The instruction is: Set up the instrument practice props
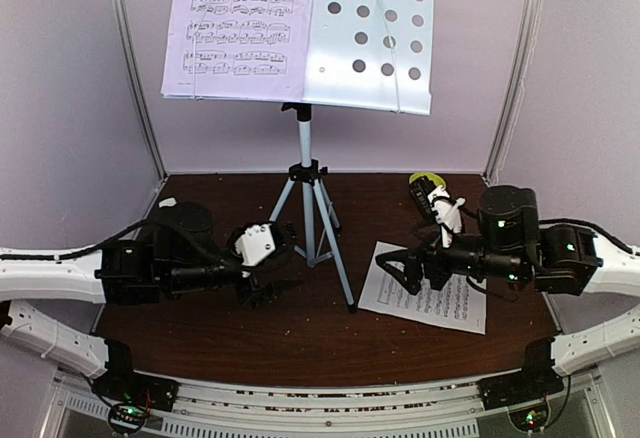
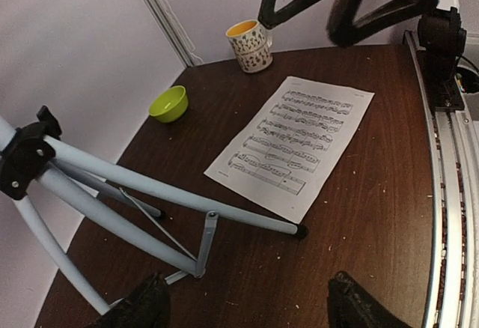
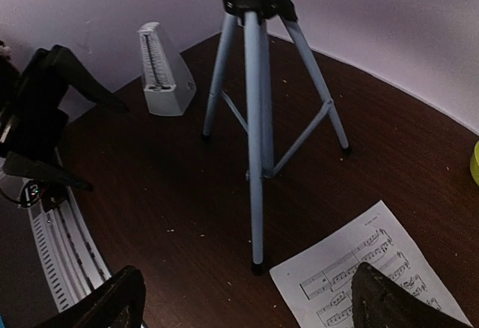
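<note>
Left gripper (image 2: 243,305): jaws apart, beside tripod (image 2: 150,189)
Right gripper (image 3: 251,298): jaws apart, over page (image 3: 359,275) edge
Page: flat (corner just beside tripod foot)

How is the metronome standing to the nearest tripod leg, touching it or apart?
Apart. The right wrist view shows a strip of bare dark table between the metronome and the foot of the nearest tripod leg.

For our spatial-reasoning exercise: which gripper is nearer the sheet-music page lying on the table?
Right. The right gripper is over the edge of the page; the left gripper is beyond the tripod.
</note>
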Available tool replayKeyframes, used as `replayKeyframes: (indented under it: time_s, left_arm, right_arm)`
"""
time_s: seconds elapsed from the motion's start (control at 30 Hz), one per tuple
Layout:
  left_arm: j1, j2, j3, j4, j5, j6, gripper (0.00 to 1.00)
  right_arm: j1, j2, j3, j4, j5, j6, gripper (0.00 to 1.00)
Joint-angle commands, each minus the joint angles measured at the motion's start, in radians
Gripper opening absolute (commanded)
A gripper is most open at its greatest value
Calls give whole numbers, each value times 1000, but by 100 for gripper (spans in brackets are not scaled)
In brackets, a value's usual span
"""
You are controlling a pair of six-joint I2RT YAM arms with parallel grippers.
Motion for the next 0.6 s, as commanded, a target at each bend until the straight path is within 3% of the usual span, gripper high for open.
replayKeyframes:
  time_s: [0.0, 0.2, 0.4, 0.57]
  left_arm:
    - [-31, 107, 25, 115, -18, -27, 74]
    - [-52, 258, 58, 187, -35, -55, 73]
    - [-55, 342, 90, 227, -23, -108, 73]
    - [-57, 354, 91, 246, -49, -132, 73]
  right_arm:
    - [-134, 39, -51, -43, 7, 164, 96]
    - [-325, 140, -89, -4, -126, 161, 95]
    - [-424, 331, -80, 121, -211, 237, 90]
    - [-435, 509, 28, 164, -175, 243, 84]
